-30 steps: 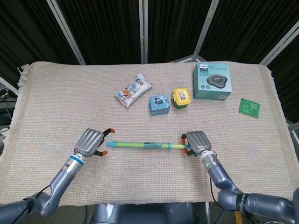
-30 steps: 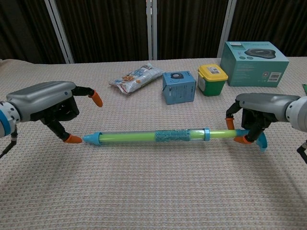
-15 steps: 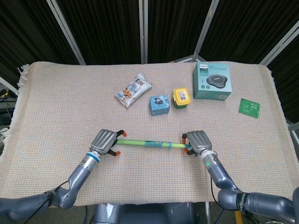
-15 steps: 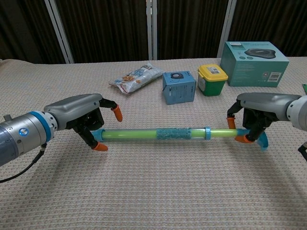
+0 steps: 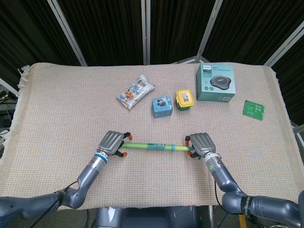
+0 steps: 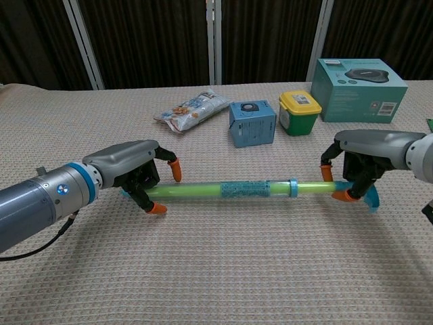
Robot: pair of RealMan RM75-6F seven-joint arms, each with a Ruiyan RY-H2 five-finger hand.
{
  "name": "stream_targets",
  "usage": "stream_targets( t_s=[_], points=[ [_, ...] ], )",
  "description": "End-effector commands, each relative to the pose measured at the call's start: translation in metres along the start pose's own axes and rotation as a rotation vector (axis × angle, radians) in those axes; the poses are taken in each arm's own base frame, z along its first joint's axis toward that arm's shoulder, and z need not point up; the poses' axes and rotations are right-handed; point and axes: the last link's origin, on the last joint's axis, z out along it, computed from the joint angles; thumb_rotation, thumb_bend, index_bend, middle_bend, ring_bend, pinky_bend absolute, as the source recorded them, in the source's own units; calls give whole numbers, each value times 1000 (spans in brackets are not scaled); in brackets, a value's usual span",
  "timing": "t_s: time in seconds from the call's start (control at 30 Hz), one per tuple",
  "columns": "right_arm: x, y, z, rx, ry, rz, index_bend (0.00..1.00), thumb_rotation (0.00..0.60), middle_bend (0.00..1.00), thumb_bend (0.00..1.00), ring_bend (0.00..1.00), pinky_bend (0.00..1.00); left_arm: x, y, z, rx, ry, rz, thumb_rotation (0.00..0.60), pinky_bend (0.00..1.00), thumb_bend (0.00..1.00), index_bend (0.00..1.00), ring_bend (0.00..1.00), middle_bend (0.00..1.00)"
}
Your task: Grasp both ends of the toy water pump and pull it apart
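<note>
The toy water pump [image 5: 151,147] is a green tube with blue ends, lying left to right on the beige cloth near the front; it also shows in the chest view as the pump [image 6: 230,189]. My left hand [image 5: 113,142] sits over its left end. In the chest view the left hand [image 6: 139,177] has one orange fingertip above the tube and one below, not pressed onto it. My right hand [image 5: 201,144] grips the thin rod at the right end. There the right hand [image 6: 358,159] pinches the rod just inside the blue handle [image 6: 369,200].
Behind the pump stand a snack bag [image 5: 136,91], a small blue box [image 5: 162,107] and a yellow-lidded tub [image 5: 184,99]. A teal box [image 5: 215,82] and a green card [image 5: 253,109] lie at the back right. The table's front edge is well below both hands.
My left hand slid right from beside the pump's tip to straddle the tube's left end. The right hand and the pump stayed put.
</note>
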Motion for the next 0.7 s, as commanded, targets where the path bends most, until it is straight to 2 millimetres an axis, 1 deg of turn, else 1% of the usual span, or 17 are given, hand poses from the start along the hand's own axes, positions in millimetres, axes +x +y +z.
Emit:
stream_targets(
  t_s=[0.03,0.17,0.27,0.4,0.53,0.7],
  points=[
    [1,1,-1,0,1,0,693,600,1000,507,1000,1000,-1,-1,1,5,5,-8,600,1000,308,496,864,922],
    [2,1,-1,0,5,3,694,600,1000,507,1000,1000,1,-2,0,2,18,-9,600,1000,309,659,864,921],
    [3,2,-3,0,7,2,694,600,1000,509,1000,1000,3,-3,-1,1,27,-5,600,1000,310,746,864,922],
    [4,1,-4,6,9,-1,696,600,1000,513,1000,1000,6,-5,-3,10,39,-8,600,1000,310,793,863,922],
    [4,-2,-4,14,10,-4,700,600,1000,522,1000,1000,7,-4,-3,13,44,-15,600,1000,310,803,864,922],
    [4,-10,0,28,12,-7,701,600,1000,530,1000,1000,10,0,-3,6,52,-22,600,1000,310,806,864,922]
  ],
)
